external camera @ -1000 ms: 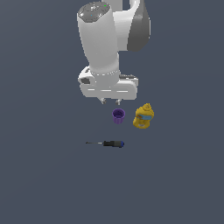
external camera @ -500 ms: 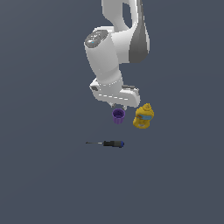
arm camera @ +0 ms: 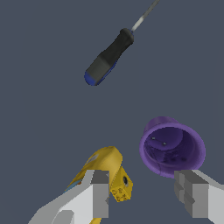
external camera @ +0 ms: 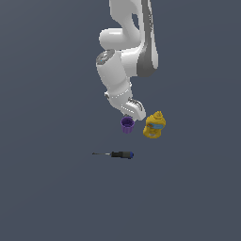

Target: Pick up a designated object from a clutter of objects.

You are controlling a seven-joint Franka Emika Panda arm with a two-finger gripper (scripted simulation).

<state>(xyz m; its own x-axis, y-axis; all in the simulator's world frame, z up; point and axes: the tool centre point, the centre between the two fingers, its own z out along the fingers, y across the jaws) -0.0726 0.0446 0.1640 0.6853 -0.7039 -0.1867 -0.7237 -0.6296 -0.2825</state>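
Observation:
The designated object, a small purple ribbed cup point(external camera: 127, 124) point(arm camera: 172, 148), stands upright on the grey floor. Beside it, towards the exterior view's right, a yellow squeeze bottle point(external camera: 155, 125) point(arm camera: 103, 166) stands upright. In front of them lies a black-and-blue-handled screwdriver point(external camera: 120, 154) point(arm camera: 107, 59). My gripper point(external camera: 132, 114) point(arm camera: 144, 183) hangs open just above and behind the cup. In the wrist view one finger point(arm camera: 192, 194) sits close by the cup's rim, and the other finger point(arm camera: 98, 192) overlaps the bottle. Nothing is held.
The three items sit close together on a plain grey floor point(external camera: 56, 188). The bottle is partly hidden behind one of my fingers in the wrist view. The white arm point(external camera: 127, 56) rises above the clutter.
The arm has come down and shifted towards the exterior view's right, bringing the open gripper from well above the cup to just over it. The three items have not moved.

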